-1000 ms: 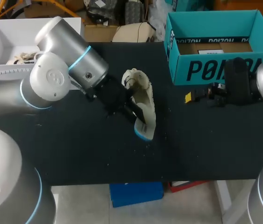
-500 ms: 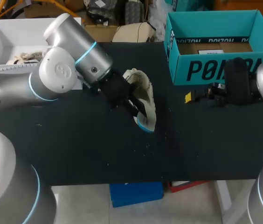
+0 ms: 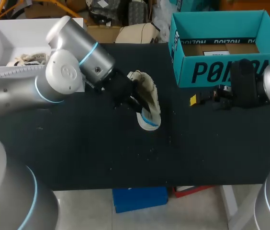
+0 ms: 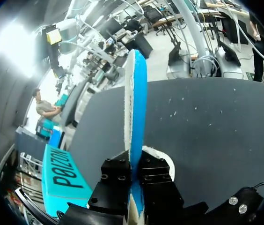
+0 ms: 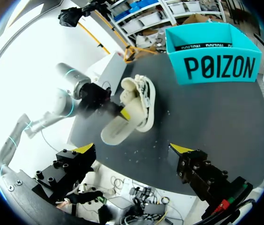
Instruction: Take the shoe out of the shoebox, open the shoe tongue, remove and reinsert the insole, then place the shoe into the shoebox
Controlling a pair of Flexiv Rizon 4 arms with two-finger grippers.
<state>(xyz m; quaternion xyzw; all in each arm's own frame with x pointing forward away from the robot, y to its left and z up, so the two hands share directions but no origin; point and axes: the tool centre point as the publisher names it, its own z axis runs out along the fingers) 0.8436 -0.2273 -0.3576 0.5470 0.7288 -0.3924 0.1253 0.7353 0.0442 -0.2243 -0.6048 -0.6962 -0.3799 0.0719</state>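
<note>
Large black lettering point(image 3: 226, 71) across the teal shoebox point(image 3: 183, 72) front wall, smaller black print point(image 3: 219, 41) along its inner rim

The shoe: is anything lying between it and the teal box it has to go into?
Nothing lies on the table between the shoe and the shoebox. The open right pincer hangs just before the box's front wall, close to that path. The left pincer is shut on the insole, which sticks out from the shoe.

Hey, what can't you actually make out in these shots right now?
1. Left gripper fingertips: head view, hidden by the insole and shoe.
2. Shoebox inside: right wrist view, hidden by its front wall.
3. Shoe tongue: head view too small; left wrist view blocked by the insole.
</note>
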